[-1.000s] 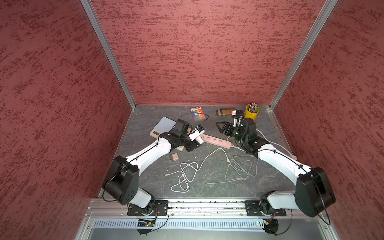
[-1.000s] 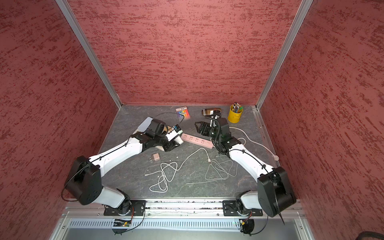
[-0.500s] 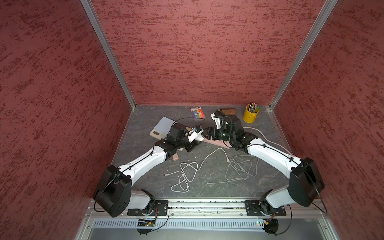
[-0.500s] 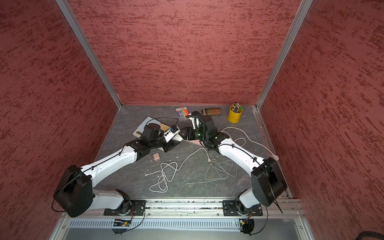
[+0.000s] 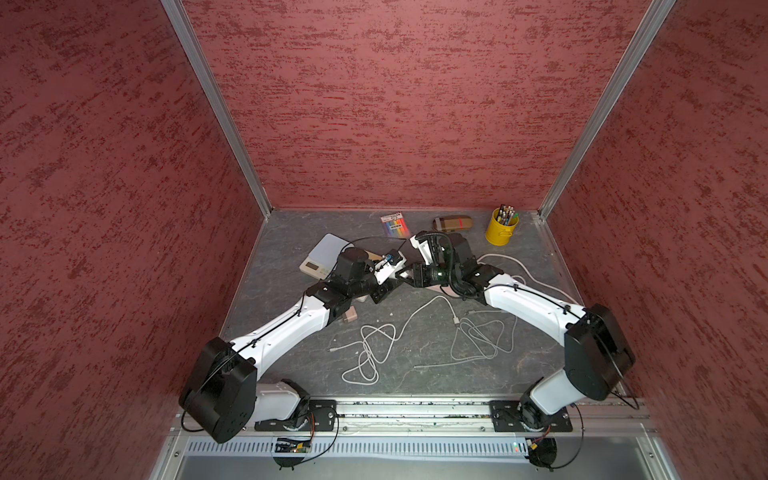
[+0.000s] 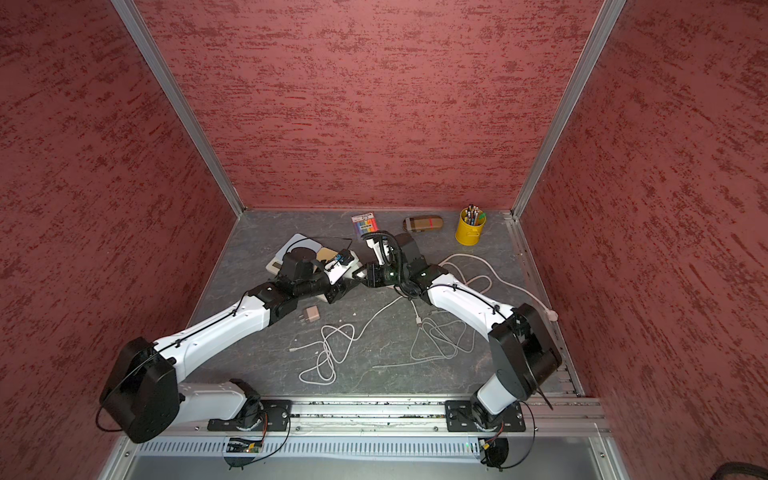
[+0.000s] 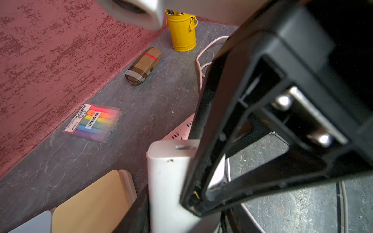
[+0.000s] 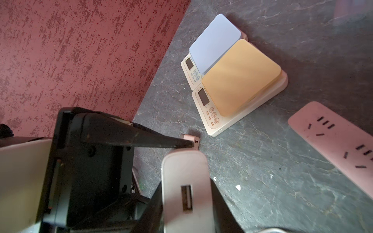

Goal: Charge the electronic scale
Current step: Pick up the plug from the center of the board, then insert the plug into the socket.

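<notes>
Two electronic scales lie side by side at the back left: a pale-topped one [image 5: 322,253] [image 8: 214,42] and a tan-topped one [image 8: 240,76] [image 6: 328,253], partly under my left arm. The two grippers meet in mid-table over one white charger adapter [image 8: 185,177] [image 7: 167,171]. My left gripper [image 5: 390,284] [image 7: 171,211] is shut on it. My right gripper [image 5: 406,277] [image 8: 186,201] is closing on its other end, a finger on each side, USB port facing the camera. The right gripper's black finger [image 7: 242,121] fills the left wrist view.
A pink power strip [image 8: 333,145] [image 7: 181,131] lies under my right arm. A second small adapter [image 6: 311,313] and loose white cables [image 5: 374,345] [image 5: 478,336] lie in front. Highlighter pack [image 5: 395,222], glasses case [image 5: 453,223] and yellow pencil cup [image 5: 502,226] line the back wall.
My right arm swung left from the power strip to my left gripper and its jaws are closing on the adapter. My left arm shifted slightly, still holding the adapter.
</notes>
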### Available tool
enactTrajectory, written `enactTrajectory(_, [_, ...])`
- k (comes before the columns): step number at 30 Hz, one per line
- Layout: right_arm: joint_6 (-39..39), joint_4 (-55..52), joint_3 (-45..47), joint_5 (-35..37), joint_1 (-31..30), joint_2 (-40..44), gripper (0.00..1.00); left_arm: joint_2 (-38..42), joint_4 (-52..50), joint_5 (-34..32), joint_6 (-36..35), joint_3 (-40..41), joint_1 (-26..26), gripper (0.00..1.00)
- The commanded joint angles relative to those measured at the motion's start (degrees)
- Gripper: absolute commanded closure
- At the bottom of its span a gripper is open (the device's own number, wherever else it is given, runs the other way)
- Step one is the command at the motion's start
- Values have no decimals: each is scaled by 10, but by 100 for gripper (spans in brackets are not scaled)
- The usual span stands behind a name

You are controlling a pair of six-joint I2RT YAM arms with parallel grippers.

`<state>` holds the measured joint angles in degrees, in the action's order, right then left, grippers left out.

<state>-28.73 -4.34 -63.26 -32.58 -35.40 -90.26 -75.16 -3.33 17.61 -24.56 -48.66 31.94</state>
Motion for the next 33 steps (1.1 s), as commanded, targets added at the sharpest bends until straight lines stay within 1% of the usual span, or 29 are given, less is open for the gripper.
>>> enactTrajectory(1, [16,20,-16,-29,-3,-4,78,19,33,11,-12,6,5,68])
enactTrajectory(2, [26,29,-16,-50,-3,-6,98,21,33,15,-14,8,4,67])
enactTrajectory(3, [42,34,-17,-71,-2,-8,100,21,32,17,-17,8,4,65])
enactTrajectory(5, [72,29,-23,-79,-3,-8,100,21,20,19,-23,5,4,59])
enactTrajectory(7, [125,-2,-38,-57,-1,-5,100,22,10,18,-16,2,3,45])
enactTrajectory(8, [163,-27,-50,-36,1,-2,100,24,6,19,-6,0,1,36])
enactTrajectory(10, [248,-68,-67,18,5,6,100,28,-7,41,24,-5,-13,26])
enactTrajectory(13, [376,-99,-75,108,16,13,100,38,4,90,98,-4,-46,20])
enactTrajectory(14, [415,-113,-82,139,19,8,100,40,12,104,128,-2,-58,19])
enactTrajectory(16, [483,-146,-97,172,25,-14,100,38,25,122,186,-6,-77,19])
enactTrajectory(17, [513,-163,-105,182,28,-27,100,31,26,127,216,-13,-85,20])
enactTrajectory(20, [582,-200,-126,182,36,-74,100,-2,16,122,298,-44,-102,24])
enactTrajectory(22, [603,-217,-145,185,45,-104,100,-27,31,101,363,-57,-106,26])
enactTrajectory(25, [613,-244,-184,159,70,-143,100,-72,78,94,448,-64,-105,31])
enactTrajectory(29, [623,-266,-214,130,89,-176,100,-145,98,92,508,-98,-94,36])
enactTrajectory(33, [654,-286,-226,111,100,-200,100,-210,140,107,588,-118,-97,36])
